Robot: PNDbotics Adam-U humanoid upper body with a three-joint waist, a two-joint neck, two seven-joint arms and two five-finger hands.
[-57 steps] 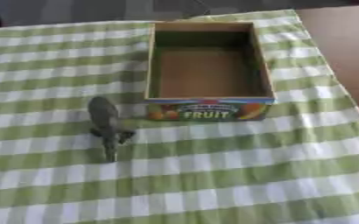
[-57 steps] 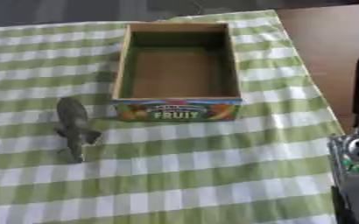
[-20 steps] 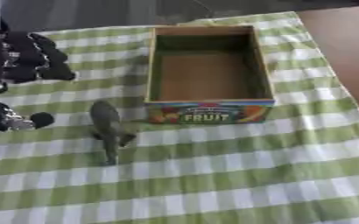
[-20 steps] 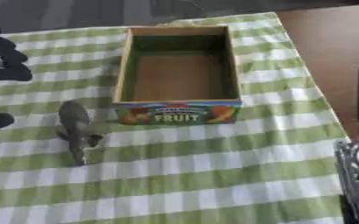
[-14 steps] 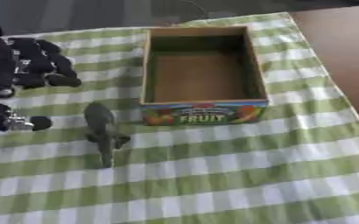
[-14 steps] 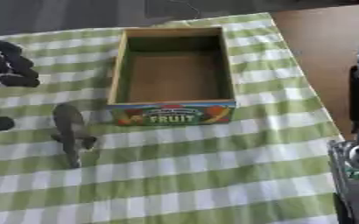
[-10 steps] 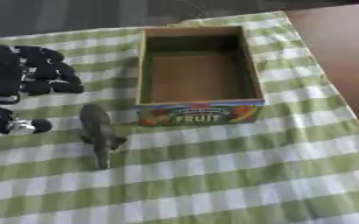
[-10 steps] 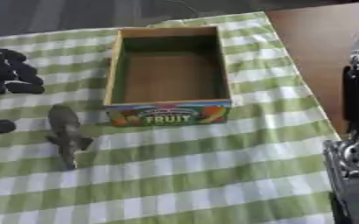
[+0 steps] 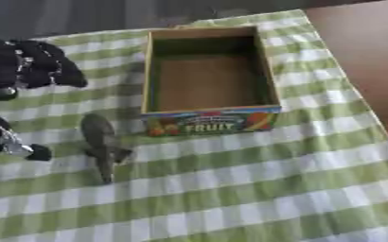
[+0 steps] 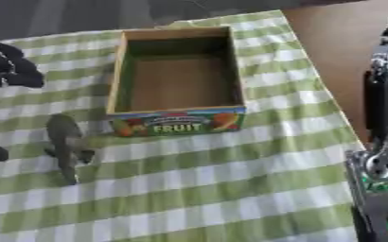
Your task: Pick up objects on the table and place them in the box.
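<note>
Checked cloth over a brown table

A green-and-white checked tablecloth covers most of the brown wooden tabletop, bare along the right; beyond the far edge lies dim grey floor.

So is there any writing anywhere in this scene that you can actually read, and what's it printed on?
"FRUIT": large letters on the front panel of the box, among pictures of fruit.
A smaller line above "FRUIT": too blurred to read.
Nothing readable on the grey toy animal or the checked cloth.
</note>
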